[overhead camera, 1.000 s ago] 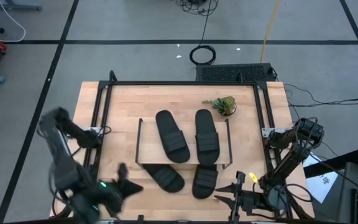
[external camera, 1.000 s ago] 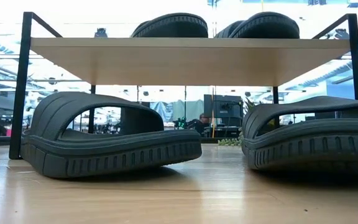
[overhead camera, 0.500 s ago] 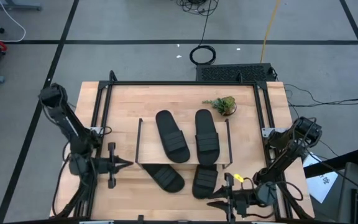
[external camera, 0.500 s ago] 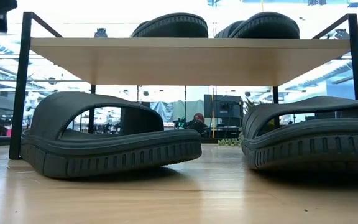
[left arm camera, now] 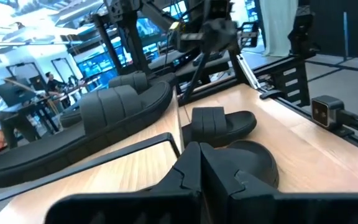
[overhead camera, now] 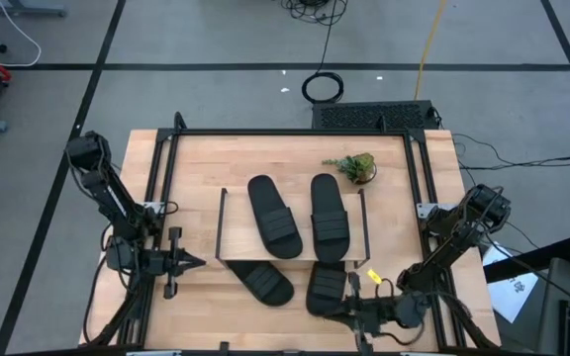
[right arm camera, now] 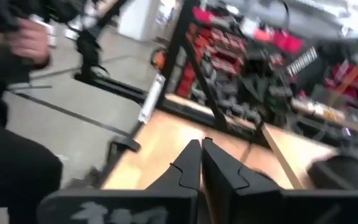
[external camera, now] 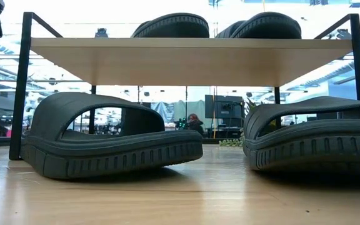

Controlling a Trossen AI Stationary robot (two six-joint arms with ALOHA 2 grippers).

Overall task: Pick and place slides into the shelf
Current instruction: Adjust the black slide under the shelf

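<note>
Pincer-wise, both are shut tight and holding nothing. Left pincer sits off to the left of the shelf, high over the tabletop, its fingers pressed together into a point aimed toward the rack. Right pincer is raised high at the near edge, tip above the toe end of the right-hand floor slide, not touching it; its own wrist camera shows the two fingers closed on each other with only bare wood and a messy room past them.

All four slides look sorted to me. Two lie side by side on the top board, toes pointing toward the near side. The other two are tucked under it on the tabletop, toes poking out the near side; the left one is angled, the right one straighter. From table level you can see why they fit: each lower slide takes about half the width between the black side frames, with a gap between them.

So my guess is the job's basically done and the arms are closed up because there's nothing left to carry. Little plant sits well clear behind the rack.
</note>
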